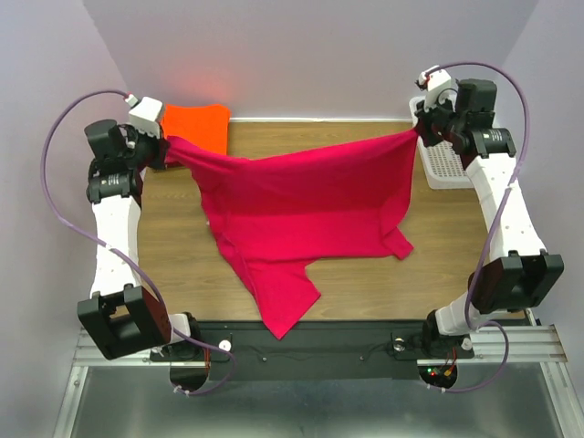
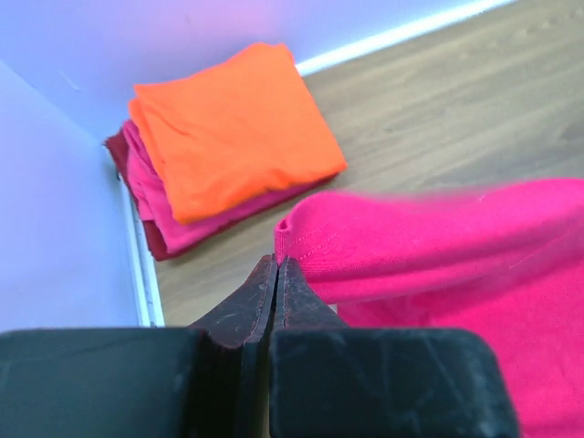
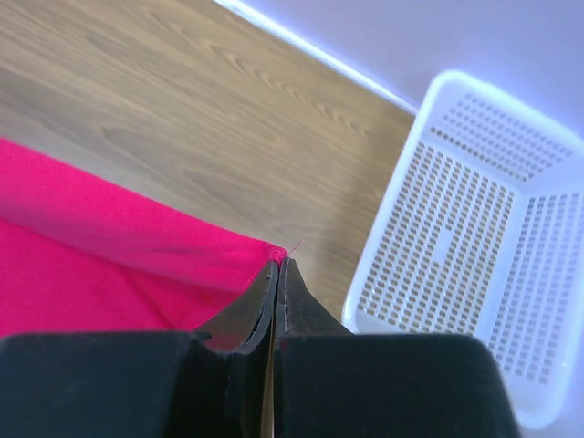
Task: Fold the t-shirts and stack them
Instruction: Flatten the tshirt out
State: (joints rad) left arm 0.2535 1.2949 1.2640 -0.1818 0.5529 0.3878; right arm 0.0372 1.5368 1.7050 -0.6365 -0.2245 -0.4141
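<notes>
A magenta-pink t-shirt (image 1: 301, 205) is unfolded and stretched between my two grippers above the wooden table, its lower part trailing toward the near edge. My left gripper (image 1: 169, 146) is shut on the shirt's left corner; in the left wrist view the jaws (image 2: 276, 265) are pressed together with the cloth (image 2: 438, 246) at their tip. My right gripper (image 1: 418, 134) is shut on the right corner; in the right wrist view its jaws (image 3: 278, 265) pinch the cloth (image 3: 109, 237). A folded orange t-shirt (image 2: 233, 128) tops a stack at the back left (image 1: 196, 123), over a folded pink one (image 2: 182, 228) and a darker red one (image 2: 119, 151).
A white mesh basket (image 1: 447, 164) stands at the back right beside my right gripper, and it also shows in the right wrist view (image 3: 474, 246). Purple walls close the back and both sides. Bare wooden table (image 1: 383, 283) shows at the front right.
</notes>
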